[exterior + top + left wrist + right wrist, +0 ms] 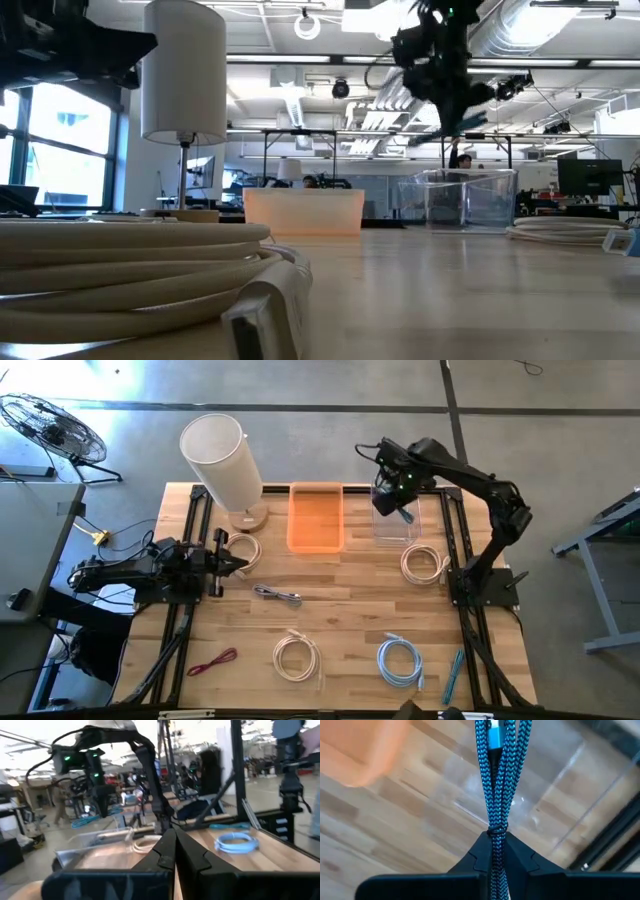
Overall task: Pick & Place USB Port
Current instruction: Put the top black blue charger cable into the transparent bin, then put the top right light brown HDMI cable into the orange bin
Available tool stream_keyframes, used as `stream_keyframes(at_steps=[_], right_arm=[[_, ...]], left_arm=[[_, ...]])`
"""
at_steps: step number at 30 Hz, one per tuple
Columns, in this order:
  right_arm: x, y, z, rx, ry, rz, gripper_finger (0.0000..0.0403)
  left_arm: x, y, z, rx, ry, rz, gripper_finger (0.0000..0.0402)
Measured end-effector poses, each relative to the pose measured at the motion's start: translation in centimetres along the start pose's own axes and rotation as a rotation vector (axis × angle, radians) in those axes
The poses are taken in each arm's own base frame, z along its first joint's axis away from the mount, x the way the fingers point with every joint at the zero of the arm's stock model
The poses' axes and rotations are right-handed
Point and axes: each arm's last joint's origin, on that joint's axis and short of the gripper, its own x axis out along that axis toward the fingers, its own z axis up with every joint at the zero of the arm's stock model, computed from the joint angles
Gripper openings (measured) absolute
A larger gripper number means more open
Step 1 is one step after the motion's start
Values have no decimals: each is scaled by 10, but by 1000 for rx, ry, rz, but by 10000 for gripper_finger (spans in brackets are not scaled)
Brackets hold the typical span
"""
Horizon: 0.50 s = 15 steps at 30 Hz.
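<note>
Right claw [496,851] clamped on blue braided cable [496,780], above clear bin [397,520].

Blue braided cable [496,785], orange bin [316,517], clear bin [400,520], seemingly red cable [212,661]

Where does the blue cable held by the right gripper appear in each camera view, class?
High view: blue cable over the clear bin, top right.
Low view: hanging upper right above that bin.
Left wrist view: far left, under the right gripper.
Right wrist view: centre, running up.
Shared landmark: the clear bin.
</note>
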Motion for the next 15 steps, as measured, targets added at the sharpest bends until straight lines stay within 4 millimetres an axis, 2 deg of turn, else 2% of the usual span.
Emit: stream_keyframes(at_steps=[4,6,10,15], right_arm=[[24,-7,-1,-31,41,-10,17],[33,-7,-2,-57,43,-4,30],[44,-7,-1,-58,29,-17,96],[46,-7,-1,-123,26,-4,179]], left_arm=[[0,-1,-2,-2,23,-10,0],[0,-1,-3,-2,26,-10,0],[0,0,-2,-2,25,-8,0],[0,0,-2,-2,25,-6,0]])
